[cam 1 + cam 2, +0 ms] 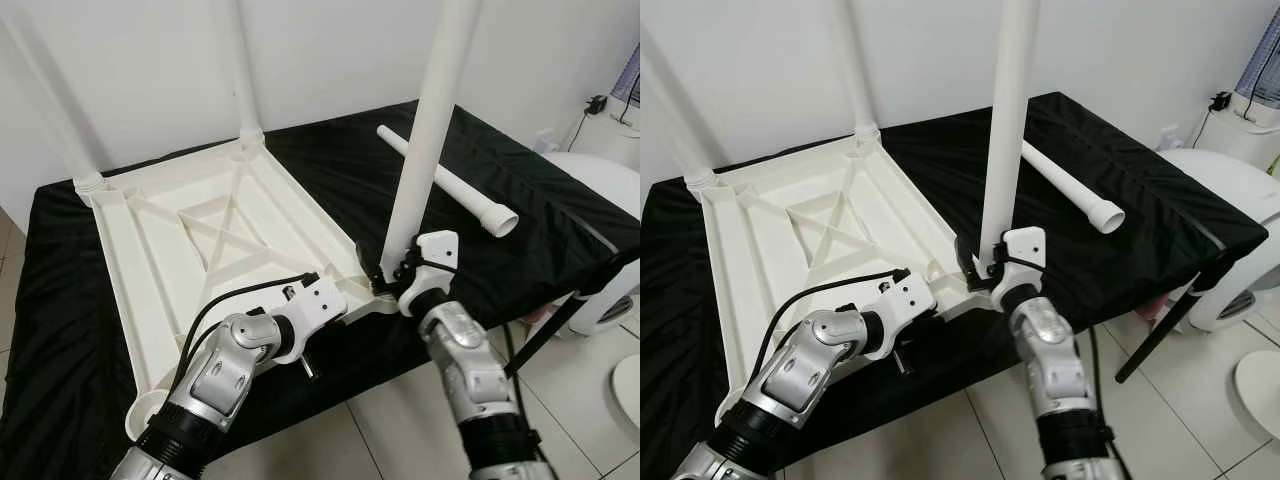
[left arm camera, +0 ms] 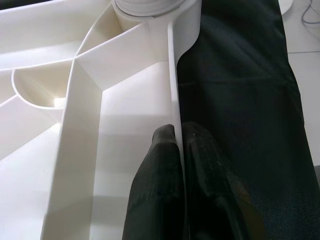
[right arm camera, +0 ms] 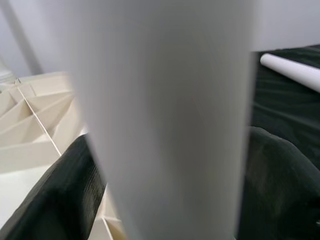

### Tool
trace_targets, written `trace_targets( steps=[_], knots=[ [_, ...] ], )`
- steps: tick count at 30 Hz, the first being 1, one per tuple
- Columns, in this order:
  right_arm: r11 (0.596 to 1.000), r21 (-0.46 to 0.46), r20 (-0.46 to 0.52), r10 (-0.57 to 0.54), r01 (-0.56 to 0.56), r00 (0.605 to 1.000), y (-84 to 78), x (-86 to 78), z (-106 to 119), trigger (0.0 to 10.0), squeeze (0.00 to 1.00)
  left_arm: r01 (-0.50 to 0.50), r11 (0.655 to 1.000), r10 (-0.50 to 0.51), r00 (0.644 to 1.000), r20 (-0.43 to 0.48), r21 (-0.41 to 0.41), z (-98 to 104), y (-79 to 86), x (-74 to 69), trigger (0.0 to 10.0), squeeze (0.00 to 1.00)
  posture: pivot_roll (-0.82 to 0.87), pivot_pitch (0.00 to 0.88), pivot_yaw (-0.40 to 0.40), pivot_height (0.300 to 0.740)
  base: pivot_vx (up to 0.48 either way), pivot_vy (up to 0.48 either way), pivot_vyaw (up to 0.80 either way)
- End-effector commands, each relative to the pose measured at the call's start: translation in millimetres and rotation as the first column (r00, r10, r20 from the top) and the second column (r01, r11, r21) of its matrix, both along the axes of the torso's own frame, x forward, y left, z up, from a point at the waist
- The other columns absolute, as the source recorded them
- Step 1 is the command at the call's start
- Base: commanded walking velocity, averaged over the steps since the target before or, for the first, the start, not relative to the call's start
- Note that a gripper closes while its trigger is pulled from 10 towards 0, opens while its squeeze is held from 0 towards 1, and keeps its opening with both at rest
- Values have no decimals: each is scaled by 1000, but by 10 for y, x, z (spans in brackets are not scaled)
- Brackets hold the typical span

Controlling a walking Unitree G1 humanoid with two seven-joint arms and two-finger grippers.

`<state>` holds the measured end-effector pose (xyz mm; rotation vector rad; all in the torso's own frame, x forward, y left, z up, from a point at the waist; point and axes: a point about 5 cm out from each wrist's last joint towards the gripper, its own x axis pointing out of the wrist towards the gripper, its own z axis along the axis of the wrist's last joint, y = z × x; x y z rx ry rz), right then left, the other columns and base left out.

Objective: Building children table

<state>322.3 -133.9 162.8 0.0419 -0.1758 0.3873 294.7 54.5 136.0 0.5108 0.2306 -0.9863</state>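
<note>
Your upturned white tabletop [image 1: 180, 250] lies on the black-draped bench [image 1: 500, 170], toward its left edge, two legs already standing at its far corners. It looks stiff, light, slick plastic. Your right gripper [image 1: 392, 272] clamps the third leg [image 1: 430, 130] low, upright at the near right corner socket; keep hold there. Your left gripper [image 2: 179, 150] pinches the tabletop's near rim. A spare leg [image 1: 450, 185] lies near the bench's right edge

Left arm bent at elbow, forearm reaching forward and inward; left gripper [image 2: 179, 150] with fingers [image 2: 155, 180] pinched together on thin edge of table top [image 1: 190, 250]; right arm reaching forward, wrist level; right gripper [image 1: 392, 272] clamped around base of upright table leg [image 1: 425, 140], one finger each side.
</note>
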Motion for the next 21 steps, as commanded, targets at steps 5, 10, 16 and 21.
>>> trace_targets(
  steps=[5, 10, 16, 21],
  knots=[
    [992, -54, -25, 117, -118, 993, -54, 31, -26, 10000, 0, -28, 999, 28, 1000, 13, 39, -79, 13, -18, 10000, 0, -133, 47, 76, 740, 0, 0, 0],
    [949, -117, -55, 289, -294, 956, -154, 40, -18, 10000, 0, -21, 998, 20, 1000, 22, 58, -89, 6, -22, 10000, 0, -133, 43, 75, 740, 0, 0, 0],
    [893, -197, -103, 392, -405, 914, -239, 69, -45, 10000, 0, -16, 998, 14, 1000, 26, 67, -98, 0, -17, 10000, 0, -134, 35, 80, 740, 0, 0, 0],
    [865, -222, -119, 433, -449, 893, -291, 91, -31, 10000, 0, -14, 998, 12, 1000, 26, 69, -102, 3, -19, 10000, 0, -133, 33, 82, 740, 0, 0, 0]
  ],
)
